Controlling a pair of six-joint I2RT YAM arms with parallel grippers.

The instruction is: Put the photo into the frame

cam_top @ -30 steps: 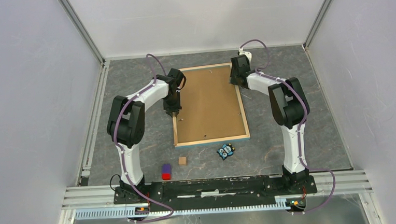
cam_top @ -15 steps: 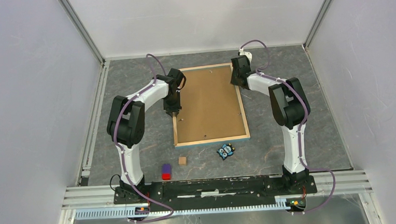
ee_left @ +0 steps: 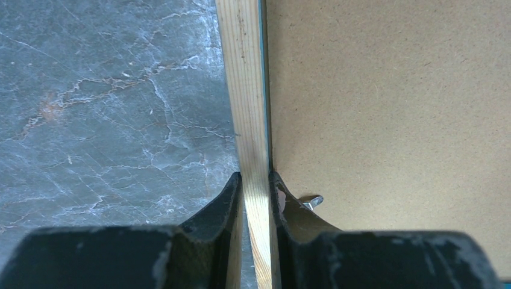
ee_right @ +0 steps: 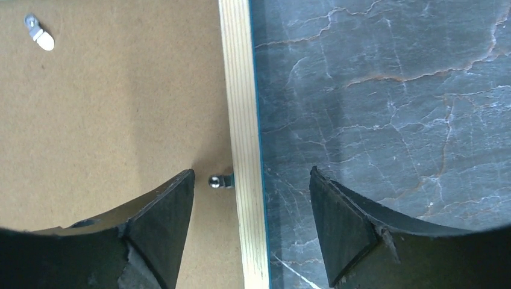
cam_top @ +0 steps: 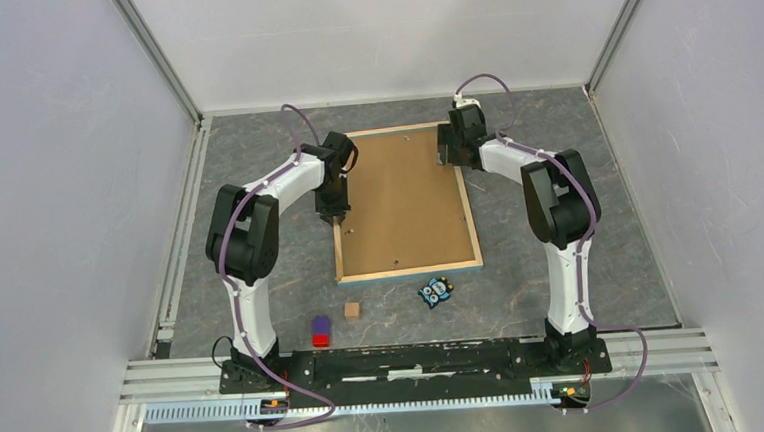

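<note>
The frame [cam_top: 408, 270] lies face down on the grey table, its light wood rim up, with the brown backing board [cam_top: 402, 200] set inside it. The photo is hidden. My left gripper [cam_top: 335, 217] is shut on the frame's left rim [ee_left: 246, 90]; both fingers press the wood strip, and a small metal tab [ee_left: 312, 201] shows beside the right finger. My right gripper [cam_top: 447, 157] is open near the far right corner, one finger over the board and one over the table. The right rim [ee_right: 241, 90] runs untouched between its fingers [ee_right: 163, 211], next to a metal tab [ee_right: 220, 181].
A blue owl figure [cam_top: 436, 291], a small wooden cube [cam_top: 352, 309] and a red-and-purple block [cam_top: 320, 330] lie in front of the frame's near edge. White walls close in the table at the back and on both sides.
My right gripper has opened its jaws off the right rim and shifted slightly toward the far corner. The left gripper and the frame have not moved.
</note>
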